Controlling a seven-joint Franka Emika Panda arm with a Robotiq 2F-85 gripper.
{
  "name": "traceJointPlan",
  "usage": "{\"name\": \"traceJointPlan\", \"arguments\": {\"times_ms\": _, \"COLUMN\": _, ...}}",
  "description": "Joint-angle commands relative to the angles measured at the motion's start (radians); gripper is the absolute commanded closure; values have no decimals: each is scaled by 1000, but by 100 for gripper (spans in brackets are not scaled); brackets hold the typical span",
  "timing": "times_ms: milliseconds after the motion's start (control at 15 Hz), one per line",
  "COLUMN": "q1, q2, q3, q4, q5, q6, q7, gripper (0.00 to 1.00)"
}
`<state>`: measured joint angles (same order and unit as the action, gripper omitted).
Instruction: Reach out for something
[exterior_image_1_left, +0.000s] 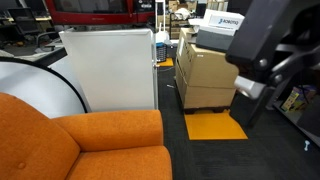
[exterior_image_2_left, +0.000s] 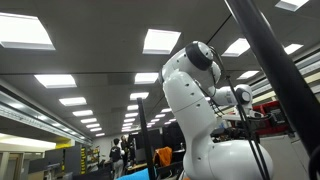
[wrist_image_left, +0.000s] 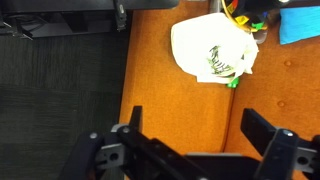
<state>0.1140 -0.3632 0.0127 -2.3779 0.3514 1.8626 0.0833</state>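
Observation:
In the wrist view my gripper (wrist_image_left: 195, 125) is open and empty, its two black fingers spread above the orange sofa cushion (wrist_image_left: 180, 85). A white plastic bag with green print (wrist_image_left: 212, 47) lies on the sofa beyond the fingers, apart from them. In an exterior view my dark gripper shows at the upper right, with the orange sofa (exterior_image_1_left: 90, 145) at the lower left. Another exterior view shows the white arm body (exterior_image_2_left: 205, 110) against the ceiling.
A blue object (wrist_image_left: 300, 25) and coloured items (wrist_image_left: 245, 12) lie on the sofa by the bag. Dark carpet (wrist_image_left: 60, 90) lies beside the sofa. A white cabinet (exterior_image_1_left: 110, 70), stacked cardboard boxes (exterior_image_1_left: 205, 75) and an orange floor mat (exterior_image_1_left: 215, 126) stand behind the sofa.

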Motion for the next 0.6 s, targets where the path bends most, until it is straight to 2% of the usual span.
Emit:
{"name": "traceJointPlan", "arguments": {"times_ms": 0, "q1": -31, "q2": -7, "q3": 32, "q4": -9, "q5": -56, "q6": 33, "q7": 26, "gripper": 0}}
{"name": "traceJointPlan", "arguments": {"times_ms": 533, "q1": -23, "q2": -5, "q3": 26, "q4": -9, "q5": -39, "q6": 35, "q7": 21, "gripper": 0}}
